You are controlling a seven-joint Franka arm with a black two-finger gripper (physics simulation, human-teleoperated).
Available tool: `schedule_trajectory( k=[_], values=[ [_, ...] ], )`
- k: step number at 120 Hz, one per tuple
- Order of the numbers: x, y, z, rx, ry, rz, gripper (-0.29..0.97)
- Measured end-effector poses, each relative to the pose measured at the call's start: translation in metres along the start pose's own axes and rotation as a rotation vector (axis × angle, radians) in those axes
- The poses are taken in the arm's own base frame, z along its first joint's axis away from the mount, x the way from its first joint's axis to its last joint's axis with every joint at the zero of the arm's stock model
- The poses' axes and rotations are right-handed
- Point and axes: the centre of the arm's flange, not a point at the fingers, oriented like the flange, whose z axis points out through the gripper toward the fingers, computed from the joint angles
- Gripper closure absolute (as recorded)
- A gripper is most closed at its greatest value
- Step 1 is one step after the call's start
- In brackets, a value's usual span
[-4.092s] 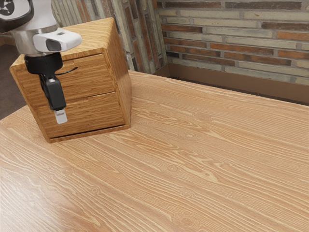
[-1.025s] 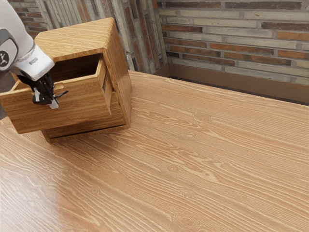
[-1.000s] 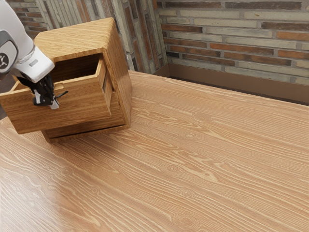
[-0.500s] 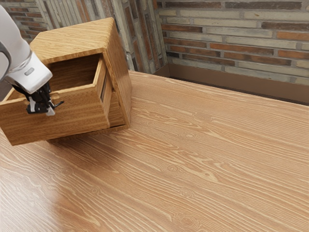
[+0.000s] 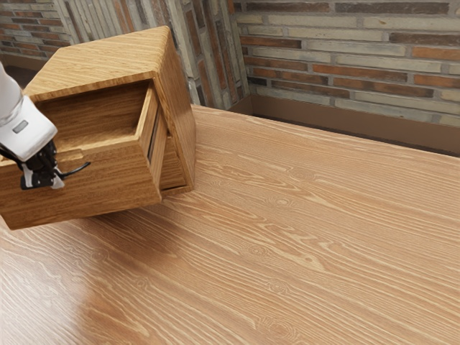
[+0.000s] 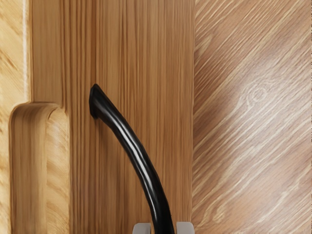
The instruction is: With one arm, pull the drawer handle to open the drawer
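At the left edge of the exterior view, the upper drawer (image 5: pixel 100 183) stands pulled well out of the cabinet (image 5: pixel 118 57), its hollow exposed. The gripper (image 5: pixel 37 177) is clamped on the black handle (image 5: pixel 75 169), with a pale fingertip (image 6: pixel 142 228) on either side of it. The opening looks essentially done; only letting go seems left.

— What lies around you?
— I see a broad wood-grain surface (image 5: pixel 302 237), pale oak with long wavy lines.
— And behind it?
— A brick wall (image 5: pixel 345 50), with a brown baseboard (image 5: pixel 359 122) along its foot.
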Motion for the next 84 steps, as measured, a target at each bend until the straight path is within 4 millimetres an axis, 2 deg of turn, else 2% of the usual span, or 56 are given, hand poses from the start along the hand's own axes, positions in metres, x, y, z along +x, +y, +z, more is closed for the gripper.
schedule_trajectory(
  k=[40, 84],
  values=[
    [-0.009, -0.002, 0.002, -0.011, -0.011, -0.018, 0.68],
    [0.005, 0.003, -0.005, -0.011, 0.003, 0.009, 0.59]
  ],
)
